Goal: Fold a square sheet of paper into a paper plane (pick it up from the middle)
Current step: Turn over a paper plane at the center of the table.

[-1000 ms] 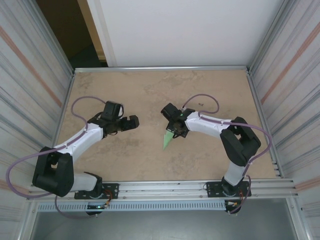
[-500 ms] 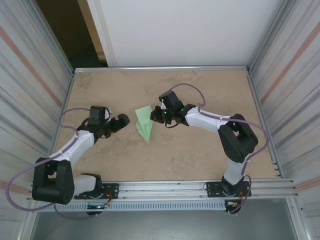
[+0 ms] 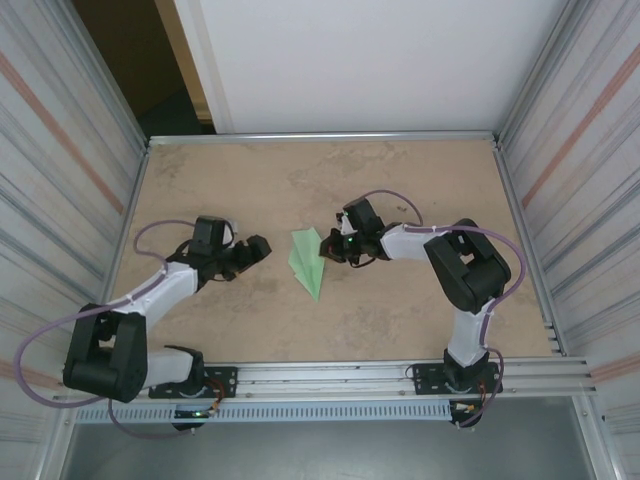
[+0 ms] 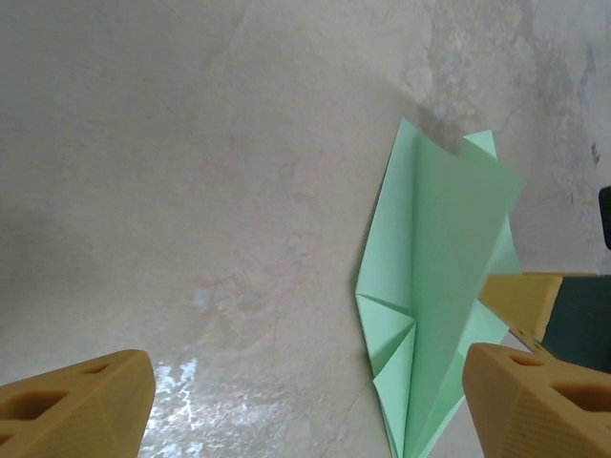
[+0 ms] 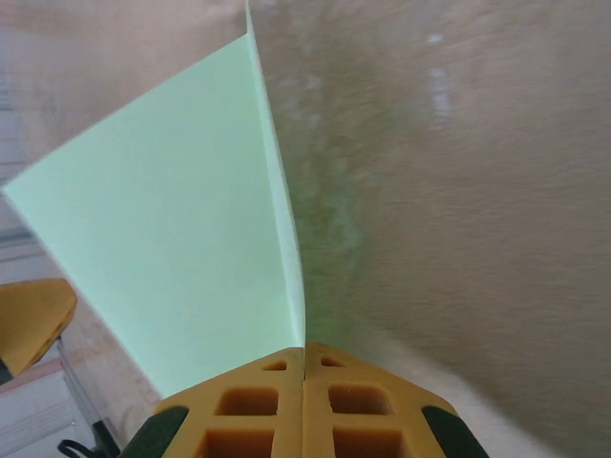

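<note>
Right wrist view is showing the right claw (image 5: pixel 304 355) pinching fully closed on the plane (image 5: pixel 162 258) along its fold, probably gripping that edge so one wing is standing up off the table (image 3: pixel 400 190). The plane is sitting mid-table, nose pointing toward the arm bases. The left claw (image 3: pixel 258 247) is hanging just beside it, jaws spread wide and gripping nothing, seemingly lining up to take or press a wing.

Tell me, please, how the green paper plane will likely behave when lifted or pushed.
Probably light and floppy: the paper plane shows thin layers splaying apart. Pushed, it would likely slide or crumple on the table. Pinched at one edge by the right hand, it may sag.
</note>
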Controlling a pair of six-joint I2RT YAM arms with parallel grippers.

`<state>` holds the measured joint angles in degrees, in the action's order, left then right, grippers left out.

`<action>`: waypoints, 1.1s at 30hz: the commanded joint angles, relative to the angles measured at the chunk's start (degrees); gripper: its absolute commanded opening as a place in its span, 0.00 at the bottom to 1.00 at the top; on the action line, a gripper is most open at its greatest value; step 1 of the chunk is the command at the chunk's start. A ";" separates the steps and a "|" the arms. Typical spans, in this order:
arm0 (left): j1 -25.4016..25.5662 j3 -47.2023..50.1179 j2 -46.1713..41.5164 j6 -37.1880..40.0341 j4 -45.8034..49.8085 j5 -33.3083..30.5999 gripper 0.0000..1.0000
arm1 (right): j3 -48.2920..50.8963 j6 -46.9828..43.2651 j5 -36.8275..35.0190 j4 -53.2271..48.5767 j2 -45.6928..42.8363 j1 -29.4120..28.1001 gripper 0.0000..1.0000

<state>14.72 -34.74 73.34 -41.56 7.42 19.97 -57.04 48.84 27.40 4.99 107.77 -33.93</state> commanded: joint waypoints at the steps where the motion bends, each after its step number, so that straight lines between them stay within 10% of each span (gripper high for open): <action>1: 1.91 0.71 1.54 -2.24 -2.72 1.50 0.82 | 1.80 -2.32 1.21 1.16 -1.13 1.10 0.08; 33: 11.37 -14.08 25.44 -2.30 -7.99 11.19 0.11 | 3.42 -2.51 1.28 1.17 -0.38 2.82 0.05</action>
<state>26.00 -47.33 98.06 -44.82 -2.33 30.24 -54.08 47.44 28.36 6.04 107.77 -31.46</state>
